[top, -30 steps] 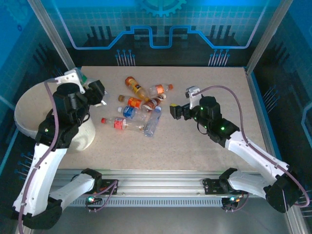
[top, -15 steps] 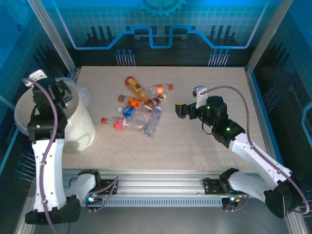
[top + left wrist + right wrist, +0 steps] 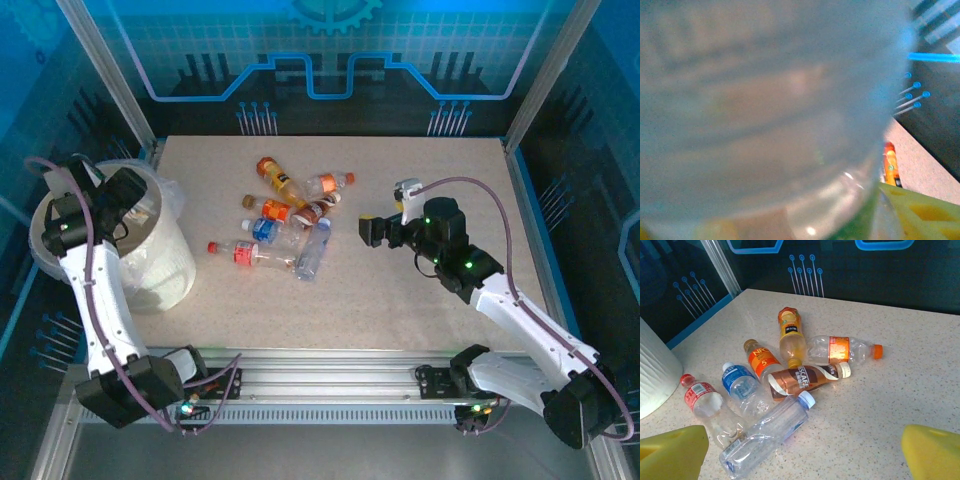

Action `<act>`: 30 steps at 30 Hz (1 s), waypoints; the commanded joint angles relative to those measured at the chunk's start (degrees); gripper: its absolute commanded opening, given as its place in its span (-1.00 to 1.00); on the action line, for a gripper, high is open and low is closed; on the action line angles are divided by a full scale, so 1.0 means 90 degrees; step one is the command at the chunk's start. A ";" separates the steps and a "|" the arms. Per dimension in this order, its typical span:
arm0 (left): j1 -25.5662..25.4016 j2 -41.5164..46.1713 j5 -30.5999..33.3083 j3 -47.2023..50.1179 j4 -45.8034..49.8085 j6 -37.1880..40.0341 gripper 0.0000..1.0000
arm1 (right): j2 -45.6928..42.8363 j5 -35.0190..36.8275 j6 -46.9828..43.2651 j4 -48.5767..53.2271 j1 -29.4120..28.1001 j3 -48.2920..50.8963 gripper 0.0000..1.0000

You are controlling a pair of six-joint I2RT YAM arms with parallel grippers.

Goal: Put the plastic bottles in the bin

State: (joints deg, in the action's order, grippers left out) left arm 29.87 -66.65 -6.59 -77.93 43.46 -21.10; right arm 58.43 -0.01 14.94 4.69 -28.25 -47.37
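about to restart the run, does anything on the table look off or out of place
Nothing looks spilled or broken. The bottles lie on their sides in a loose heap mid-table, several touching or crossing, which may make picks awkward. The liner bulges loosely past the rim of the bin on the side facing the heap.
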 commanded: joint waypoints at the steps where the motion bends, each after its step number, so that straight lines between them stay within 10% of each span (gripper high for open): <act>1: 0.0068 -0.0073 -0.0717 0.0019 0.0034 -0.0216 0.53 | -0.0215 -0.0341 -0.0178 -0.0229 0.0074 0.0046 0.99; 11: 0.0065 0.0040 -0.0549 -0.0321 0.0283 -0.0162 0.97 | -0.0391 -0.0313 -0.0136 -0.0309 0.0072 0.0198 1.00; 20: -0.0076 0.0813 -0.0739 -0.0254 -0.0026 -0.0531 0.98 | -0.0298 -0.0391 0.0221 -0.0803 0.0058 0.0448 1.00; 30: -0.2696 0.0926 0.0426 -0.0470 -0.0481 -0.0656 0.98 | -0.0072 0.0005 0.0670 -0.0974 -0.0122 0.0542 0.99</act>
State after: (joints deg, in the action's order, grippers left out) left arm 11.31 -57.36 -7.81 -80.93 41.04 -25.65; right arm 57.82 -1.56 18.92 -1.37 -28.62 -43.22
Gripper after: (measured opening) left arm 0.989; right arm 0.997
